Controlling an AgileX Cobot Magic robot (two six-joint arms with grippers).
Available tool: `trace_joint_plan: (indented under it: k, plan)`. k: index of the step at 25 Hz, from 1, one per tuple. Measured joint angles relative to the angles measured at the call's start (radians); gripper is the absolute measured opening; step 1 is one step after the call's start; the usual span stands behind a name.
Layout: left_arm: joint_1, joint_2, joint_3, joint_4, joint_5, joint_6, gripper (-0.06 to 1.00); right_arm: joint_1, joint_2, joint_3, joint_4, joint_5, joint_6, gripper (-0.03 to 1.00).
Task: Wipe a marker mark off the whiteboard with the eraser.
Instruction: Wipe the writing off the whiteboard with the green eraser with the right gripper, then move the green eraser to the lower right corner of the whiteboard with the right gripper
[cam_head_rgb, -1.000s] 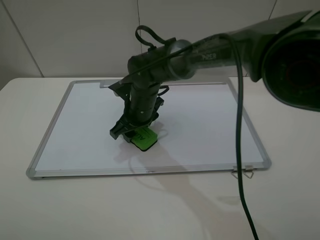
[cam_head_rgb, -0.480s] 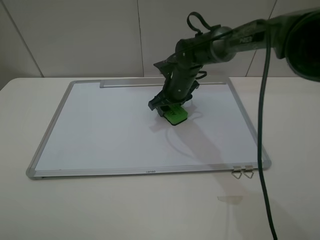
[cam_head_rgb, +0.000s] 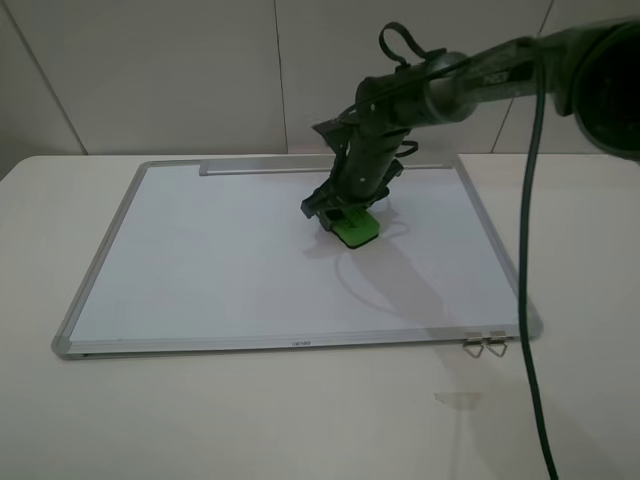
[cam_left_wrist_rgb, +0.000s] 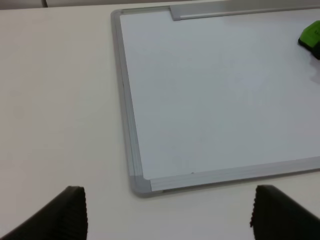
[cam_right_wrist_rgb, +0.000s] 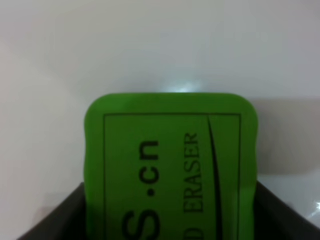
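left gripper (cam_left_wrist_rgb: 167, 200) parked off near-left corner of whiteboard (cam_head_rgb: 200, 260), fingers spread wide, nothing in them, just keeping out of the way i guess

mid-board toward far edge: right gripper (cam_head_rgb: 340, 212) clamped on green eraser (cam_head_rgb: 355, 228), flat face down on board so it can scrub

marker mark not visible anywhere, maybe under eraser, can't tell

metal clips (cam_head_rgb: 485, 346) at near-right corner

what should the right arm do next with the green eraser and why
Probably lift the bright green rectangular block eraser off the silver-framed whiteboard a little: the right gripper clamps it against the board, and no black mark shows around it, so look underneath.
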Motion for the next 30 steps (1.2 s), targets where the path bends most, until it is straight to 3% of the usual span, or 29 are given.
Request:
trace_joint_plan:
  k: [4,7,14,16,25,30]
  plan:
    - [0.000,0.000,0.000,0.000,0.000,0.000,0.69,0.090,0.001,0.000,0.020,0.004,-0.004,0.59]
    - [0.000,0.000,0.000,0.000,0.000,0.000,0.69,0.142,0.005,-0.026,0.041,0.069,0.001,0.59]
    - [0.000,0.000,0.000,0.000,0.000,0.000,0.69,0.124,0.046,-0.188,0.039,0.438,0.101,0.59]
    - [0.000,0.000,0.000,0.000,0.000,0.000,0.69,0.113,0.051,-0.221,-0.001,0.487,0.133,0.59]
    - [0.000,0.000,0.000,0.000,0.000,0.000,0.69,-0.004,-0.032,-0.215,-0.054,0.508,0.195,0.59]
    - [0.000,0.000,0.000,0.000,0.000,0.000,0.69,-0.097,-0.111,-0.092,-0.062,0.507,0.205,0.59]
